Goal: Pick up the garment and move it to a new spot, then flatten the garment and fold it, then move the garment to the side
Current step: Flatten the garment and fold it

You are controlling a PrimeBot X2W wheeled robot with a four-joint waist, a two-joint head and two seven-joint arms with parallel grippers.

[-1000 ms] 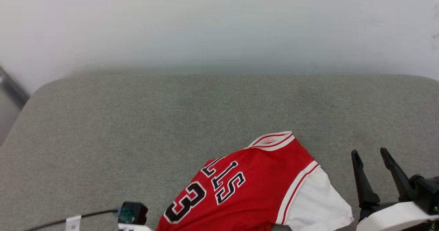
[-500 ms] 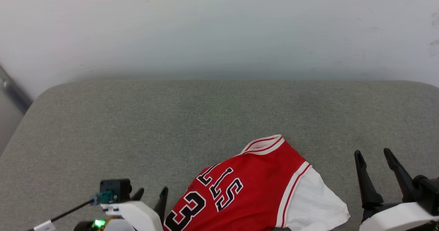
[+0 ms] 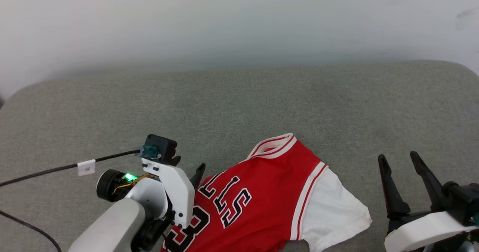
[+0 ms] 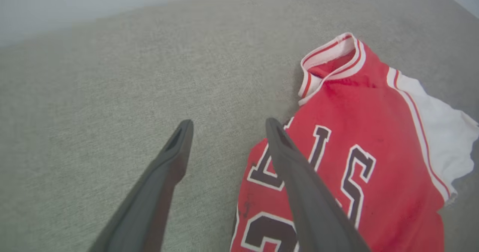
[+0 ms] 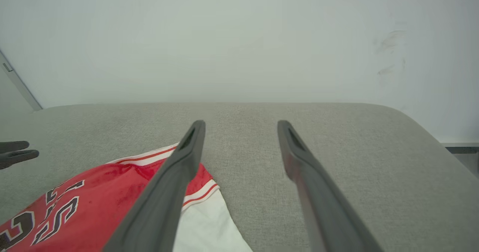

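Head view: garment (image 3: 262, 203) lies on the grey surface (image 3: 262, 102) at my near edge, hem cut off by frame bottom. Left end effector (image 3: 187, 166) is half hidden behind its own wrist, forearm angled up-right. Right end effector (image 3: 397, 157) is spread wide, empty, apart from the sleeve.
L wrist view: fingers wide, nothing btwn; one overlaps the lettering, can't tell if touching.
R wrist view: wide, over bare surface.

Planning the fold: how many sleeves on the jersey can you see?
1: a white sleeve lies on the jersey's side nearest the right gripper. A second may be tucked under the red body.
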